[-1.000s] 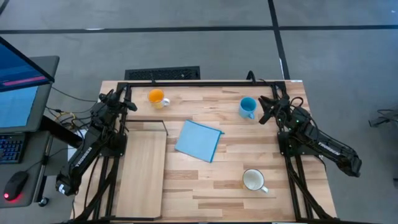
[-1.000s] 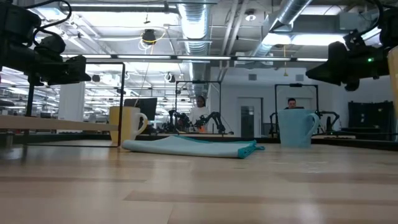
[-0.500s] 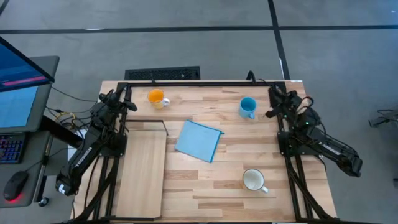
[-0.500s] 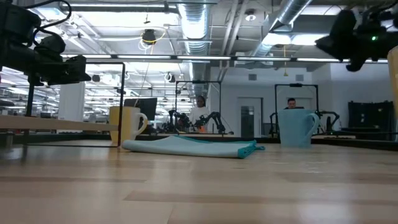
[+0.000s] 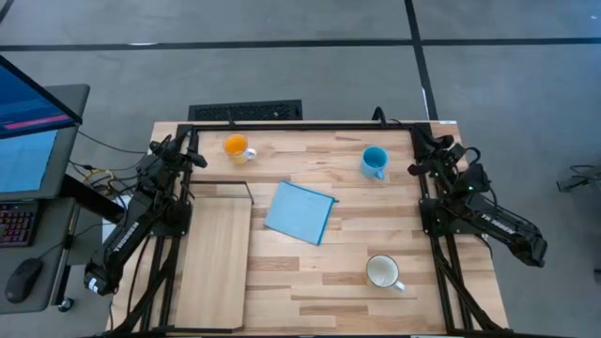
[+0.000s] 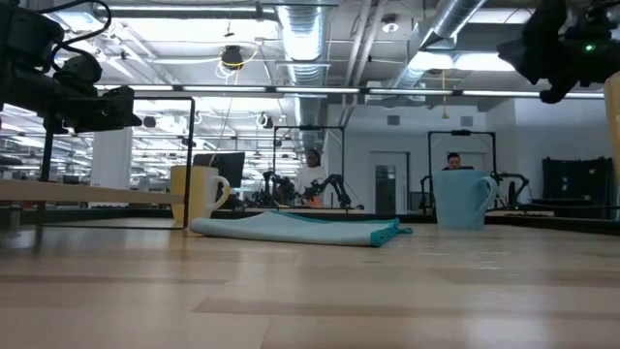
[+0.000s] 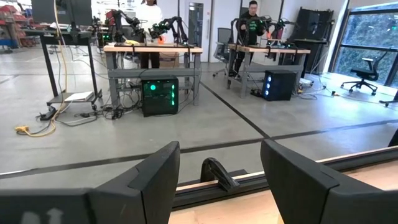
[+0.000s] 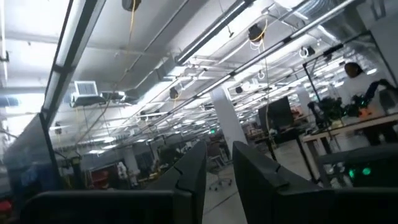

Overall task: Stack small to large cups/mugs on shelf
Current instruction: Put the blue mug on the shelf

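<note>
Three mugs stand upright on the table. The orange mug (image 5: 235, 146) is at the far left. The light blue mug (image 5: 374, 161) is at the far right. The white mug (image 5: 383, 272) is at the near right. The pale shelf board (image 5: 214, 253) lies along the left side, with its black wire frame (image 5: 223, 183) at the far end. My left gripper (image 5: 194, 156) hovers open beside the orange mug, pointing level past the far edge (image 7: 221, 163). My right gripper (image 5: 420, 155) is right of the blue mug. It is tipped upward, slightly open (image 8: 219, 168) and holds nothing.
A blue square cloth (image 5: 300, 211) lies flat at the table's middle, between the shelf and the blue mug. In the low view it sits between the orange mug (image 6: 199, 194) and the blue mug (image 6: 463, 199). A black rail runs along the far edge (image 5: 300, 125).
My right gripper has risen and tipped its fingers upward. It has drawn back from the blue mug toward the table's far right corner. Its finger gap looks the same. The mugs, the cloth and my left arm have kept still.
</note>
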Controlling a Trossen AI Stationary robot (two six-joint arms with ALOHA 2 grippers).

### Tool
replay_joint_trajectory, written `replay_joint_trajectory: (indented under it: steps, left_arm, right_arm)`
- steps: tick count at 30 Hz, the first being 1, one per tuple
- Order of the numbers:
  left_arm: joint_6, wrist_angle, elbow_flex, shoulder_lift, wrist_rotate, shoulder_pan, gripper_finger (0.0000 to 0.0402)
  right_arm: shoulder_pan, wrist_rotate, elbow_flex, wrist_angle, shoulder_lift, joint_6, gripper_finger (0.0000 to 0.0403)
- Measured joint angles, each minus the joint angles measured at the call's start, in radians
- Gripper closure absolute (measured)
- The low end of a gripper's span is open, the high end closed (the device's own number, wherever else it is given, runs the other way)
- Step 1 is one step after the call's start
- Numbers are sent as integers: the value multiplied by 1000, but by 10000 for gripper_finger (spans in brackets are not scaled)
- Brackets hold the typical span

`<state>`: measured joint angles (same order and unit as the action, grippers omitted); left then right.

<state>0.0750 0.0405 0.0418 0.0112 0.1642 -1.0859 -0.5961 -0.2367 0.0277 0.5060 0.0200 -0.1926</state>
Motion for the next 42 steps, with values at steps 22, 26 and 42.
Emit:
replay_joint_trajectory:
  steps: [22, 26, 42]
  left_arm:
    - [0, -1, 0, 0, 0, 0, 184]
    - [0, -1, 0, 0, 0, 0, 184]
    - [0, -1, 0, 0, 0, 0, 184]
  right_arm:
    - [0, 8, 0, -60, 0, -28, 191]
    - [0, 2, 1, -57, 0, -28, 182]
    - [0, 46, 169, -269, 60, 84, 200]
